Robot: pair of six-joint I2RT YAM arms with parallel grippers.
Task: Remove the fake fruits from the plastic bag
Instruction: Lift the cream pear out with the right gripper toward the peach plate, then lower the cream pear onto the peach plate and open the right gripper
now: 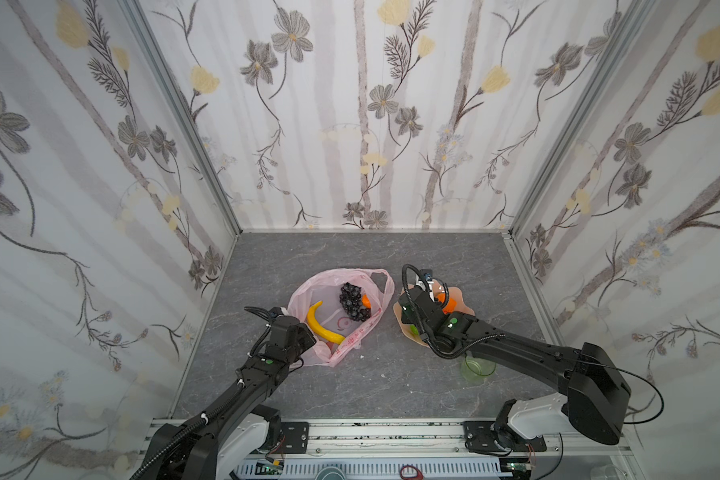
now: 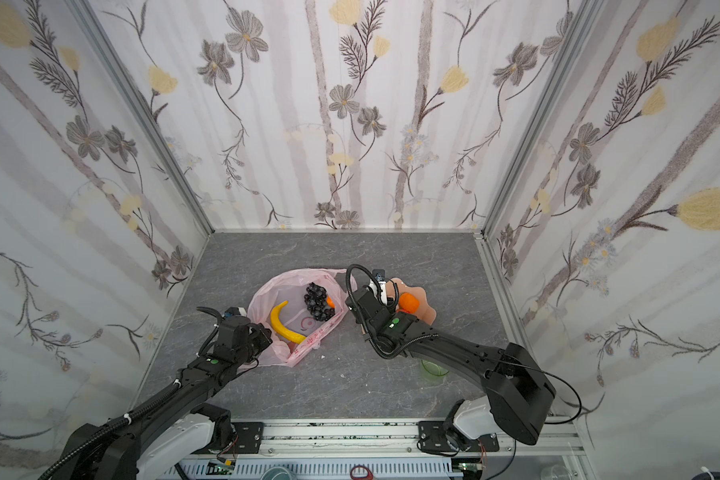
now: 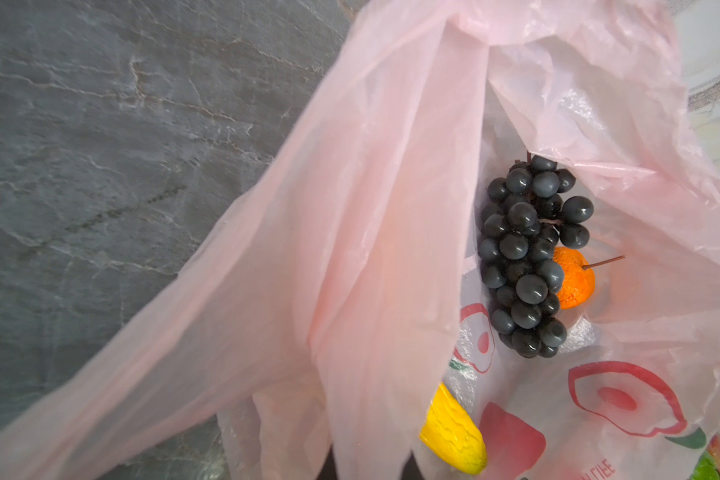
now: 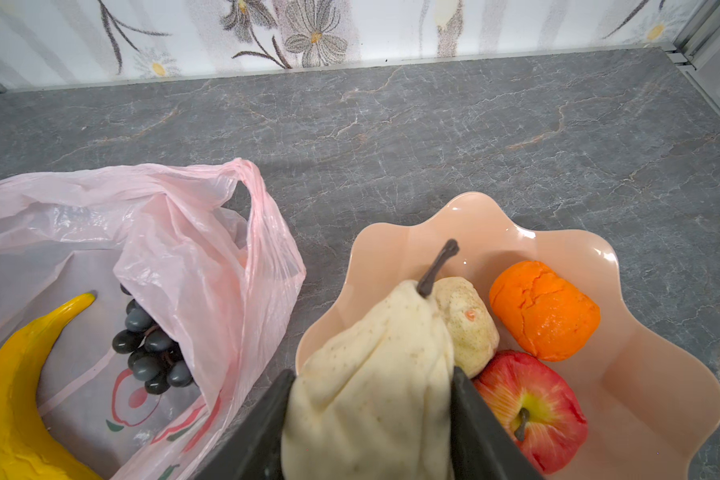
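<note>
In the left wrist view the left gripper (image 3: 368,469) is clenched on a fold of the plastic bag (image 3: 350,249), and the pink film runs taut away from its dark fingers (image 3: 328,467). Inside the open bag the banana (image 3: 454,436) lies nearest those fingers. The grape bunch (image 3: 524,257) lies farther off, with an orange (image 3: 574,278) tucked against it. In the right wrist view the right gripper (image 4: 373,376) grasps a beige pear (image 4: 375,332) between its two fingers (image 4: 474,415), stem pointing away from them, at the peach plate (image 4: 641,374). Whether the pear rests on the plate I cannot tell. Just past the fingertips a second beige piece (image 4: 468,324) touches the pear. A red apple (image 4: 528,411) lies against the outer side of one finger, and a second orange (image 4: 543,309) lies beyond it; all three are on the plate. In both top views the bag lies on the grey table (image 1: 391,386) between the two grippers. The left fingers are hidden under their wrist at the bag's near edge, and the right ones are over the plate. A green cup (image 1: 476,368) stands on the near side of the right fingers, partly under that arm.
</note>
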